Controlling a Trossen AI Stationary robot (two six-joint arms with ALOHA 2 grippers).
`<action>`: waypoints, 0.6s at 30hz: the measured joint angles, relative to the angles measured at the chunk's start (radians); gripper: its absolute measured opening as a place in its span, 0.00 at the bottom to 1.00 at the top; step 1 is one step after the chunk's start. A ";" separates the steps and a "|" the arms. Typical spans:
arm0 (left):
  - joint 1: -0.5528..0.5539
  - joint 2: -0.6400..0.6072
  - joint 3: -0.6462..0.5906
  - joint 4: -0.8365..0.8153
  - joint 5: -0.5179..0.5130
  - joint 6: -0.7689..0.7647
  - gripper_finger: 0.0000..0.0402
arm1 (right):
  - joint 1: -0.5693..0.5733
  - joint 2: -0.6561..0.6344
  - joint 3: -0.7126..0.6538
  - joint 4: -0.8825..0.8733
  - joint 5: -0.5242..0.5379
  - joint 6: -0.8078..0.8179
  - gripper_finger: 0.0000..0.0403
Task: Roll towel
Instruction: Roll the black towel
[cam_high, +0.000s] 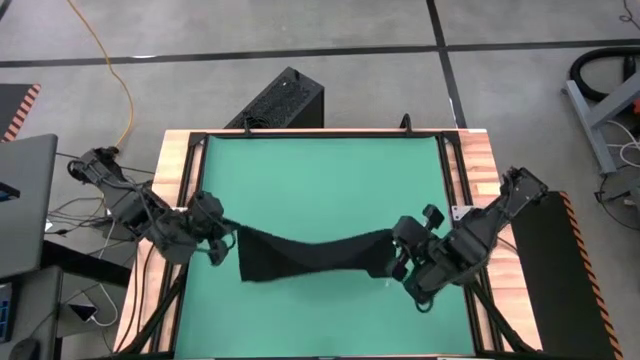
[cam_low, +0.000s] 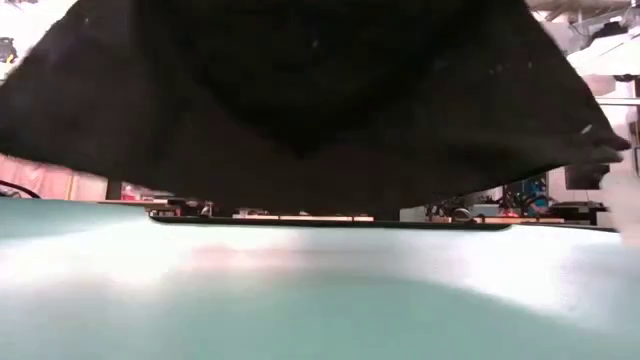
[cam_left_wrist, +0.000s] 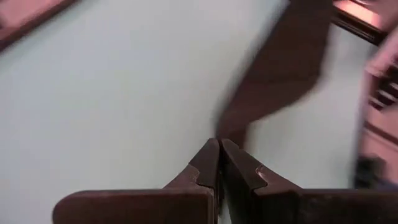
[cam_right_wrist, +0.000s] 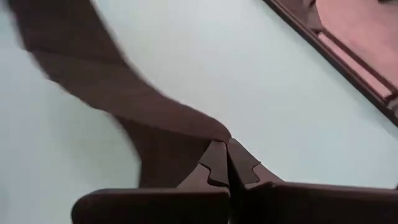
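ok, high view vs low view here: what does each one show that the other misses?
Only the high view shows both arms: the left gripper shut on one end of the towel, the right gripper shut on the other end, the cloth strung between them across the green mat, and the black ribbed box beyond the table. Only the low view shows the towel hanging clear of the mat, with a gap under its sagging lower edge, plus room clutter behind. Both show the towel and the mat.

Green mat (cam_high: 320, 180) covering a wooden table (cam_high: 482, 160); black ribbed box (cam_high: 285, 100) beyond the far edge; yellow cable (cam_high: 112, 70) across the grey floor (cam_high: 300, 30); laptop (cam_high: 22, 205) at far left.
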 joint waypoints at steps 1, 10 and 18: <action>0.021 0.000 0.000 -0.031 -0.005 -0.015 0.00 | -0.021 0.000 -0.007 0.001 -0.008 -0.003 0.00; 0.273 -0.006 -0.165 -0.012 0.143 0.105 0.00 | -0.275 0.001 -0.203 0.103 -0.166 -0.198 0.00; 0.512 -0.006 -0.378 0.136 0.211 0.321 0.00 | -0.475 0.001 -0.360 0.299 -0.232 -0.468 0.00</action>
